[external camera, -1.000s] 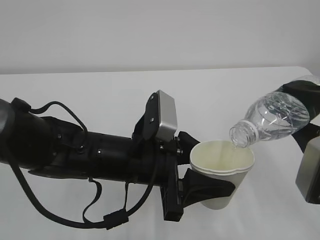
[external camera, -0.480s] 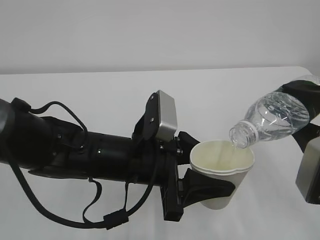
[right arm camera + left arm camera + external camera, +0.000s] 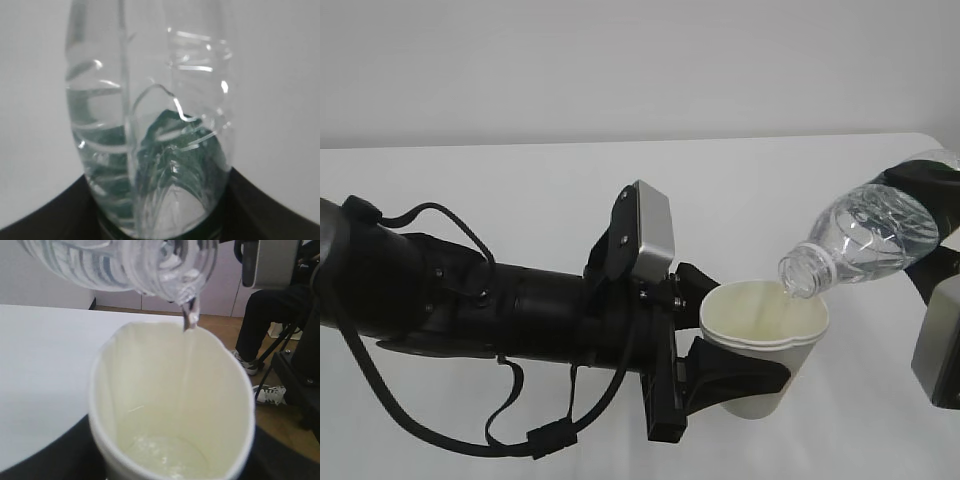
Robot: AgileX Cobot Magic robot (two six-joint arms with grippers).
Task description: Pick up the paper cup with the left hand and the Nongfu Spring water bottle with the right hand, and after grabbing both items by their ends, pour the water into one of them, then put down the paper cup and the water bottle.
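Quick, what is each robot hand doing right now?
Left hand: closed around the paper cup.
Right hand: holding the tilted water bottle, pouring into the cup.

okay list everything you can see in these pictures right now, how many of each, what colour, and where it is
paper cup: one, white with a cream inside, held above the table at centre right, rim squeezed slightly oval
water bottle: one, clear ribbed plastic, tilted mouth-down over the cup's rim
water: one thin clear stream falling from the bottle's mouth into the cup, a shallow pool at the cup's bottom, more left in the bottle
table: one, white, under everything
seated person: one, dark trousers and sneakers, in the background of the left wrist view
left gripper: one, black, shut around the cup's lower part
right gripper: one, black, at the right edge, holding the bottle's base end
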